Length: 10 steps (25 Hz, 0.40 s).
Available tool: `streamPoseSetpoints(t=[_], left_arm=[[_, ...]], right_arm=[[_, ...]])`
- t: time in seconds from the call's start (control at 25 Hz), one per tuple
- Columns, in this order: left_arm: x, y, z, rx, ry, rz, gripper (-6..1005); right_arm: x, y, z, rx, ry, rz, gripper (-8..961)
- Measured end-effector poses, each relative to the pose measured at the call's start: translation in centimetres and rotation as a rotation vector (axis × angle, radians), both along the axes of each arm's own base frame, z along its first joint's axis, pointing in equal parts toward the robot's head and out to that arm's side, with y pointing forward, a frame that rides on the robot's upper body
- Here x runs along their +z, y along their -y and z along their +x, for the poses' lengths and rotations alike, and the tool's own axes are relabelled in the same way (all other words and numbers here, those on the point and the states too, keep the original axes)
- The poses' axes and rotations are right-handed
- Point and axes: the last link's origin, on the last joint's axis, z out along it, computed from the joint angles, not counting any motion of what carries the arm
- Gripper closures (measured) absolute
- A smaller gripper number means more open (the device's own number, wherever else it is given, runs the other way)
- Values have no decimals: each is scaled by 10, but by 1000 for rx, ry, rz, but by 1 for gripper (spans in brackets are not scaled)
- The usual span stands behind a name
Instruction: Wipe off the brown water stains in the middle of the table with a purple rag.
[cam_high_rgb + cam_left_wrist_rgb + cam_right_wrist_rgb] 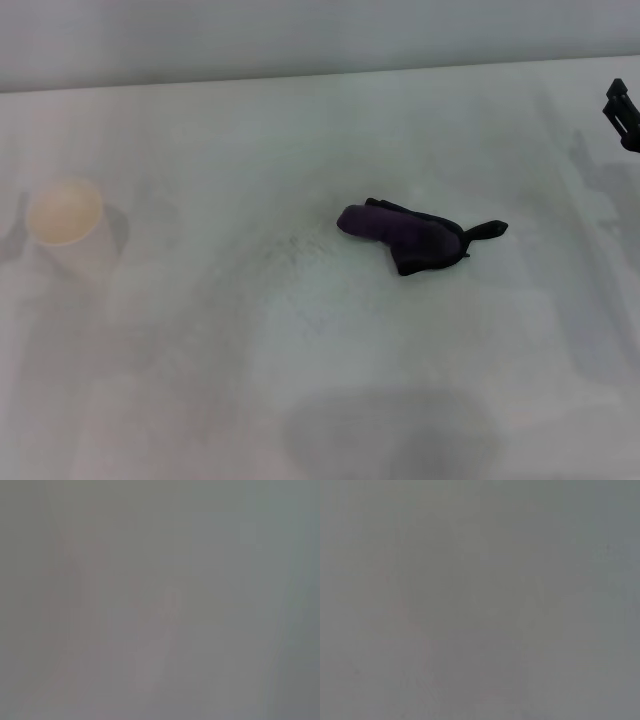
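Note:
The purple rag [408,233] lies loose on the white table [300,130], a little right of centre, with its thin dark tail pointing right. No tan-brown stain shows in the head view; only a faint grey speckled smear [290,247] lies just left of the rag. A black part of my right gripper [622,112] shows at the far right edge, well away from the rag and above the table. My left gripper is out of view. Both wrist views show only plain grey.
A white paper cup [66,232] stands upright near the table's left side. A soft grey shadow [390,430] falls on the table near the front edge.

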Motion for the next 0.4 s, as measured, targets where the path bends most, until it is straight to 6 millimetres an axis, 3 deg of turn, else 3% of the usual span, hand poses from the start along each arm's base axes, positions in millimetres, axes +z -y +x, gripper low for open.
streamPoseSetpoints(t=[0.4], left_arm=[[0, -4, 3, -12, 3, -2, 111]], right_arm=[[-1, -3, -2, 0, -12, -6, 129]])
